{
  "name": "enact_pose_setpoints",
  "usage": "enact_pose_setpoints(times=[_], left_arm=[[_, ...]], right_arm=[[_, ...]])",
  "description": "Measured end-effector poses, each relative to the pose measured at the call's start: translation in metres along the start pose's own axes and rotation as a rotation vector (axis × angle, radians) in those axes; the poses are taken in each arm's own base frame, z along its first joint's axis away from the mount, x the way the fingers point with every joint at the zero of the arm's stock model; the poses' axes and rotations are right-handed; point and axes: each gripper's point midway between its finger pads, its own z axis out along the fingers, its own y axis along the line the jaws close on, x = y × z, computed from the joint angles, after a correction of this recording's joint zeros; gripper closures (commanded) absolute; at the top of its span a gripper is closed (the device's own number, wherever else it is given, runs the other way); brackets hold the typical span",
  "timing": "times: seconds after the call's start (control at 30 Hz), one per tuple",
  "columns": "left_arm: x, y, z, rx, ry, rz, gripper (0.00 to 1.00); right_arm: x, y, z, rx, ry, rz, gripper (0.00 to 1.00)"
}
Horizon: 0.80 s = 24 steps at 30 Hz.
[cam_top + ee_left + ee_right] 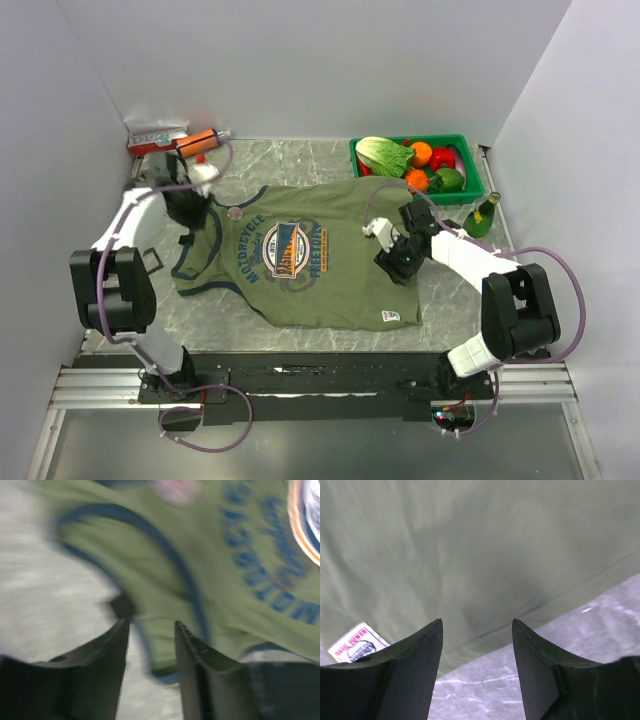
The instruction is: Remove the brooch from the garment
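Note:
The garment, an olive-green T-shirt with navy trim and a round chest print, lies flat on the marble table. The brooch, a tiny round whitish disc, sits on the shirt near the collar. It shows as a pale blur at the top of the left wrist view. My left gripper is open and empty just left of the brooch, over the navy collar trim. My right gripper is open and empty over the shirt's right side edge, near the white hem label.
A green basket of vegetables stands at the back right, with a green bottle in front of it. A red box and an orange object lie at the back left. White walls close in three sides.

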Motion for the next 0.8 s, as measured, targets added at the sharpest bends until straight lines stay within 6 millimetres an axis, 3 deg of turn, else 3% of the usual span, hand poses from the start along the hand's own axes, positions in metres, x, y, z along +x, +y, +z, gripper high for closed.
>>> enact_pose_setpoints(times=[0.07,0.2,0.23,0.27,0.63,0.8], left_arm=[[0.026,-0.032,0.018,0.083,0.058,-0.011,0.67],[0.103,-0.078,0.039,0.193,0.223,-0.071,0.75],[0.115,-0.084,0.041,0.207,0.251,-0.08,0.75],[0.127,-0.09,0.042,0.218,0.276,-0.087,0.75],[0.137,-0.095,0.042,0.154,0.169,-0.051,0.81],[0.156,-0.111,0.023,0.155,0.155,0.014,0.81]], right_arm=[[0.016,0.003,0.005,-0.003,0.042,-0.012,0.37],[0.051,0.007,0.017,0.001,0.136,-0.028,0.39],[0.053,0.003,0.017,0.003,0.139,-0.021,0.41],[0.055,-0.001,0.017,0.015,0.138,-0.014,0.5],[0.077,-0.025,0.009,0.093,0.135,0.004,0.51],[0.093,-0.03,0.001,0.139,0.144,-0.019,0.51]])
